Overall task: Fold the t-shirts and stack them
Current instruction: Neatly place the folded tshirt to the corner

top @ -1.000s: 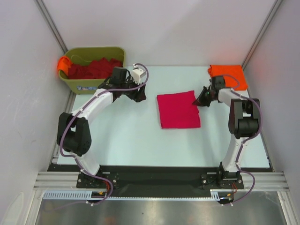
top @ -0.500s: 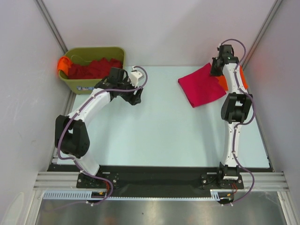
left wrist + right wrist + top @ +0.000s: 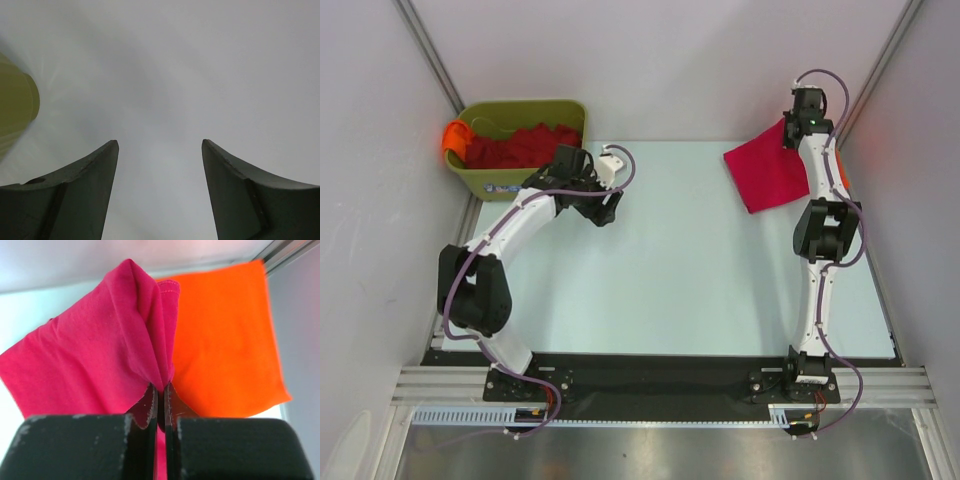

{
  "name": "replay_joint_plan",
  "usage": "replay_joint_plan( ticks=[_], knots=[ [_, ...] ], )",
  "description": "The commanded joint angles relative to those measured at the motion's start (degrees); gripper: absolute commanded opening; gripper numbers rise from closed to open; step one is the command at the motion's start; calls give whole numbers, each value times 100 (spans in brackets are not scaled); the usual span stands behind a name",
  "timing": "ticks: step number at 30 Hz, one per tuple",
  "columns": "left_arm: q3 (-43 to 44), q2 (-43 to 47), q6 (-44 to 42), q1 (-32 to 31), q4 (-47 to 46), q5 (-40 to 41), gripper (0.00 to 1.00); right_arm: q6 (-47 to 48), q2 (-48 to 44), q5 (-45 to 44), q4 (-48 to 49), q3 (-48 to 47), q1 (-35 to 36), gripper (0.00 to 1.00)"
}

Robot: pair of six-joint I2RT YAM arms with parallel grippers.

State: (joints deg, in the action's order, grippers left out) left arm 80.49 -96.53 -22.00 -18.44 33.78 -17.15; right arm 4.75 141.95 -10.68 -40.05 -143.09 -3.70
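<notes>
My right gripper is raised at the far right and shut on an edge of the folded crimson-pink t-shirt, which hangs from it in the air. In the right wrist view the gripper pinches the pink t-shirt above the folded orange t-shirt lying flat on the table. The orange shirt is mostly hidden behind my right arm in the top view. Dark red t-shirts fill the olive-green bin, with an orange one over its left rim. My left gripper is open and empty over bare table, also in its wrist view.
The bin stands at the far left corner, and its rim shows at the left of the left wrist view. Grey walls and metal frame posts close in the table on both sides.
My right gripper has lifted the folded pink t-shirt off the table's middle and carried it to the far right, above the orange t-shirt. My left gripper has shifted slightly.
</notes>
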Motion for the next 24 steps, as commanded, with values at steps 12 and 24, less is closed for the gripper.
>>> replay_joint_plan(
  ticks=[12, 24],
  knots=[
    [336, -278, -103, 42, 23, 212, 73, 351, -431, 48, 806, -545, -420, 0],
    [309, -252, -147, 42, 41, 317, 73, 465, -475, 338, 806, -606, -737, 0]
  ],
)
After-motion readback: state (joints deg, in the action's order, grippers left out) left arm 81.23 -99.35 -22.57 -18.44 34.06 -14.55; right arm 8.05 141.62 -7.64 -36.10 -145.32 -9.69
